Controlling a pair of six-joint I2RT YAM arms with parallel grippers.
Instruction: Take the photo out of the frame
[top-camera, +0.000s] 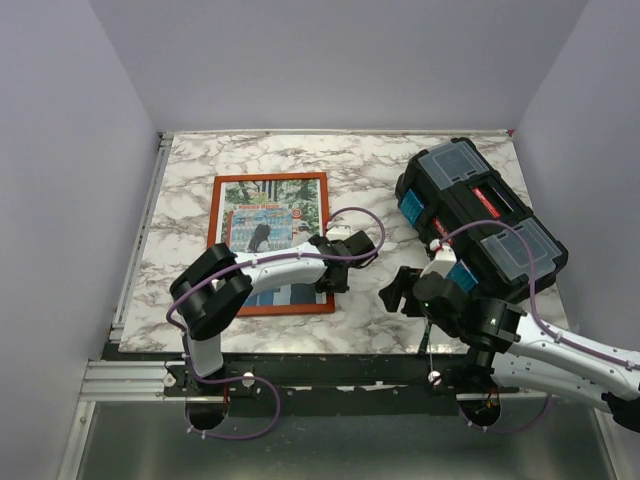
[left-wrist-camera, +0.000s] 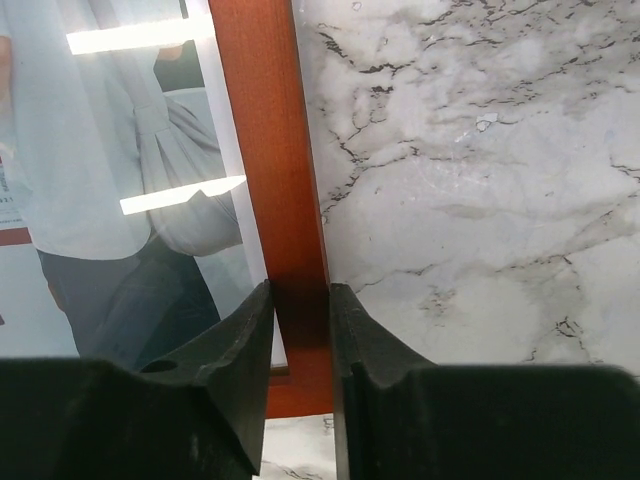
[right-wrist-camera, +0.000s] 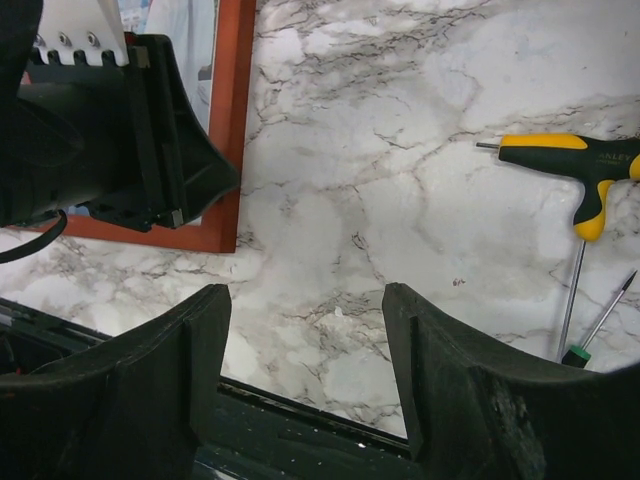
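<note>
The orange-red frame (top-camera: 270, 178) lies flat on the marble table (top-camera: 370, 170) with the photo (top-camera: 262, 215) face up behind glass. My left gripper (top-camera: 325, 262) is at the frame's right rail near its lower right corner. In the left wrist view the gripper (left-wrist-camera: 300, 295) has its jaws pressed against both sides of the rail (left-wrist-camera: 262, 130), one finger over the glass above the photo (left-wrist-camera: 110, 180) and one on the table side. My right gripper (top-camera: 405, 290) is open and empty above bare marble near the front edge, to the right of the frame (right-wrist-camera: 232, 110).
A black toolbox (top-camera: 480, 215) with clear lids stands at the right. A yellow-and-black T-handle tool (right-wrist-camera: 570, 165) and a small green screwdriver (right-wrist-camera: 600, 325) lie on the marble right of my right gripper (right-wrist-camera: 307, 300). The table's front edge (right-wrist-camera: 300, 410) is just below it.
</note>
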